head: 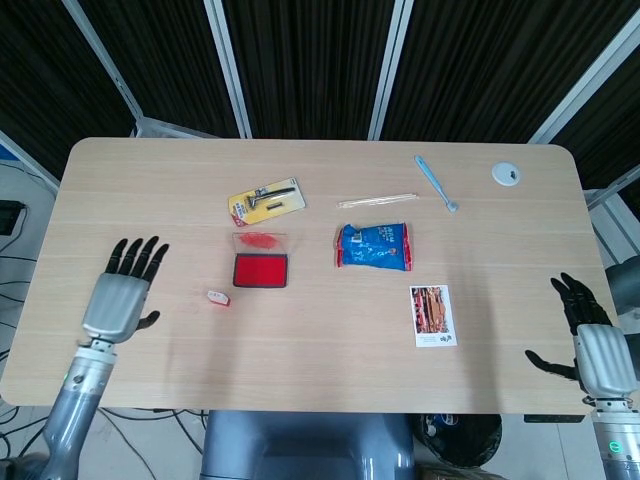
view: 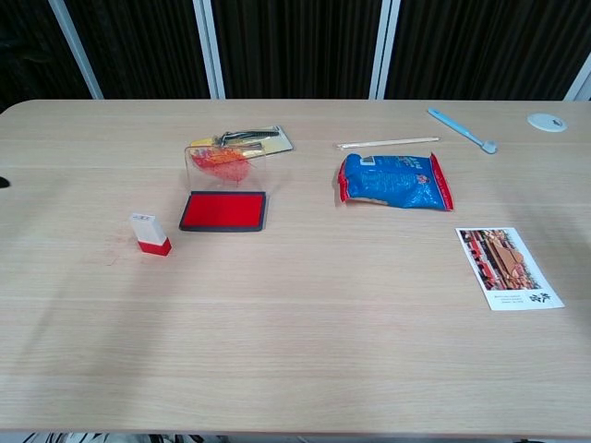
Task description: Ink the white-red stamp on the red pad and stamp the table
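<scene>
The white-red stamp [head: 218, 297] [view: 150, 233] stands upright on the table, free, just left of the red ink pad [head: 261, 271] [view: 223, 210]. The pad's clear lid [view: 220, 162] stands raised behind it, smeared with red. My left hand [head: 123, 292] hovers well to the left of the stamp with fingers spread and nothing in it; in the chest view only a dark fingertip [view: 3, 182] shows at the left edge. My right hand [head: 584, 338] is open at the table's right front corner, far from both.
A blue snack bag [head: 373, 246] lies right of the pad and a photo card [head: 433, 315] in front of it. A carded razor [head: 266, 200], a thin stick [head: 377, 201], a light blue toothbrush [head: 435, 181] and a white disc [head: 506, 173] lie further back.
</scene>
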Available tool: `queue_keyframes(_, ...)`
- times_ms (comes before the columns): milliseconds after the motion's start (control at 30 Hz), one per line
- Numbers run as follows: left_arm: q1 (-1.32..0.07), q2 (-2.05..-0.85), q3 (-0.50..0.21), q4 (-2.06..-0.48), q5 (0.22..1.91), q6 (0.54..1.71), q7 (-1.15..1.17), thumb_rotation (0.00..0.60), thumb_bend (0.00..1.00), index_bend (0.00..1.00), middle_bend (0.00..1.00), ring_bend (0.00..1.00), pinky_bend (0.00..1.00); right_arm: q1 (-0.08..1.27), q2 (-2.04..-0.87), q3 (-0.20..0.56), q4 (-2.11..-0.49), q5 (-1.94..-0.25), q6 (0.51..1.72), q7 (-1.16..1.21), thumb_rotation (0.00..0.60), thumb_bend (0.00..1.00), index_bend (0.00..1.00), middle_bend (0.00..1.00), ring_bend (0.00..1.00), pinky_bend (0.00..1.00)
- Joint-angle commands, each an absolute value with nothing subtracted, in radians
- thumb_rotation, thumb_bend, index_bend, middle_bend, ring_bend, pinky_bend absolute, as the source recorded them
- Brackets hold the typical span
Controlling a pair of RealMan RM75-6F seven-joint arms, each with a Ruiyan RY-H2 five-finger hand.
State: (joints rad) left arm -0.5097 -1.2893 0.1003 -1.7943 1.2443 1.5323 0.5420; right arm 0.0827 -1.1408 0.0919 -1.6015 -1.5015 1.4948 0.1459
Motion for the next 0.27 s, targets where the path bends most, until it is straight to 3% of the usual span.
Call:
queue_keyframes(33,-0.386,-1.239,0.165,-1.738,1.347,1.658,0.389,0.6,0.06,0.0,0.0,0.0,0.0,0.083,-1.148,0.095,-1.593,-1.498,1.5,0.114,0.6,0.07,0.0,0.0,0.0,0.19)
queue_keyframes(267,-0.289,-1.221,0.175,-1.648,1.366,1.704,0.24,0.6,0.06,0.0,0.0,0.0,0.0,0.08,-1.166,0.1,-1.589,-1.514,1.531,0.098,0.6,0.07,0.0,0.0,0.0,0.19)
